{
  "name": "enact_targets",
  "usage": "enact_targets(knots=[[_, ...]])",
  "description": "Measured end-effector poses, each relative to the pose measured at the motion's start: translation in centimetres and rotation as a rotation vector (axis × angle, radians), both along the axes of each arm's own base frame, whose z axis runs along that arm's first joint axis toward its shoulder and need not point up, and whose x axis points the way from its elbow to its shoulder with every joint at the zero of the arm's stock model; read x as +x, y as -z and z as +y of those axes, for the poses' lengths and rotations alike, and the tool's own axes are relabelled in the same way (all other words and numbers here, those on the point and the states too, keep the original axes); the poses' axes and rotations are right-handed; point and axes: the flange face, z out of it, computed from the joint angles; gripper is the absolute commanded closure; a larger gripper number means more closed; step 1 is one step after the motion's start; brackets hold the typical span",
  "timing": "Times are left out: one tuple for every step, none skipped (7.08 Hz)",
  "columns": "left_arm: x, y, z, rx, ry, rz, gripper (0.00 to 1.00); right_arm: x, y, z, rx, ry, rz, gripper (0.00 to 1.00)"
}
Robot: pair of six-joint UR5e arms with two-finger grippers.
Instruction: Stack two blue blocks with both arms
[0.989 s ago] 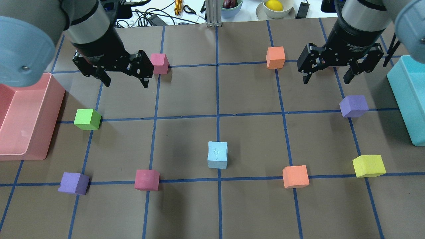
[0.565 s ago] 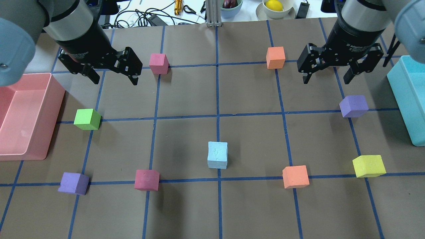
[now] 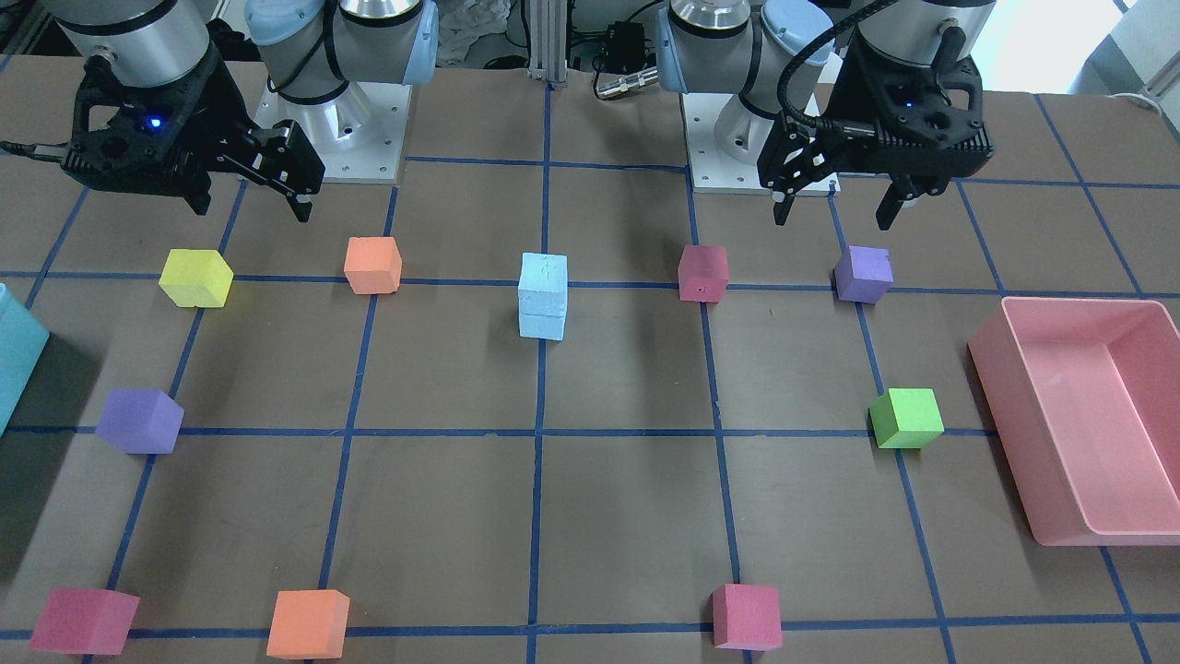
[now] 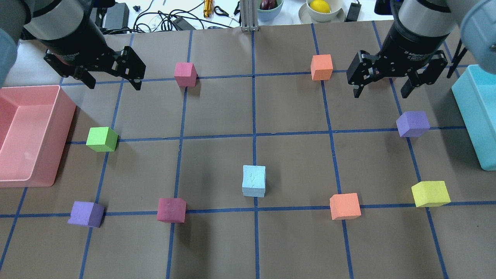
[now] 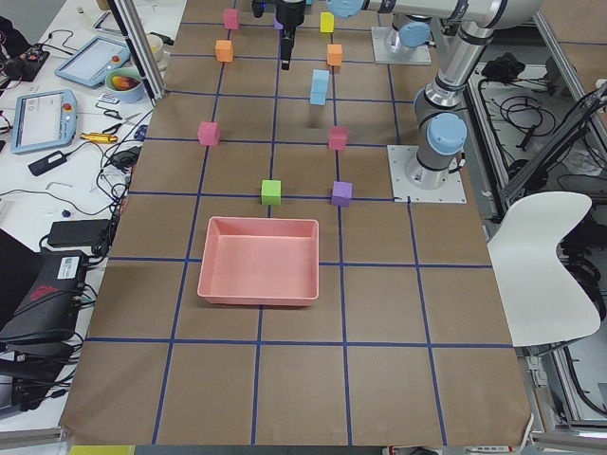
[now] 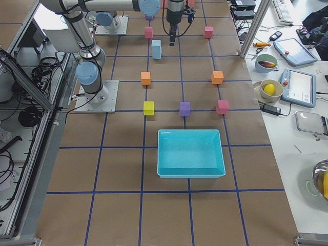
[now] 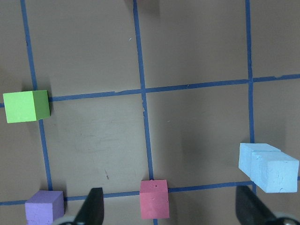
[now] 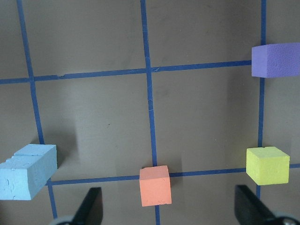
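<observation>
Two pale blue blocks (image 4: 254,181) stand stacked one on the other near the table's middle, with nothing touching them. The front-facing view shows the upper blue block (image 3: 543,275) resting on the lower one (image 3: 541,326). The stack also shows at the right edge of the left wrist view (image 7: 268,167) and the left edge of the right wrist view (image 8: 27,171). My left gripper (image 4: 114,85) hovers open and empty at the far left, well away from the stack. My right gripper (image 4: 380,94) hovers open and empty at the far right.
A pink bin (image 4: 66,116) sits at the left edge and a teal bin (image 4: 471,112) at the right edge. Green (image 4: 101,139), purple (image 4: 413,123), yellow (image 4: 430,193), orange (image 4: 345,206) and magenta (image 4: 171,209) cubes lie scattered around the stack.
My left arm has drawn back to the left and farther up the table, away from the magenta cube at the back. The right arm and the blue stack have not moved.
</observation>
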Motion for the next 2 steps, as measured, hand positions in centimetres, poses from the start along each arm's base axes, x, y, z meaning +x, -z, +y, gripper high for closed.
enact_targets(knots=[[0.12, -0.12, 0.03, -0.007, -0.002, -0.005, 0.00, 0.00, 0.01, -0.01, 0.000, 0.000, 0.000, 0.00], [0.15, -0.22, 0.02, -0.015, -0.005, -0.007, 0.00, 0.00, 0.01, -0.01, 0.000, 0.000, 0.000, 0.00]])
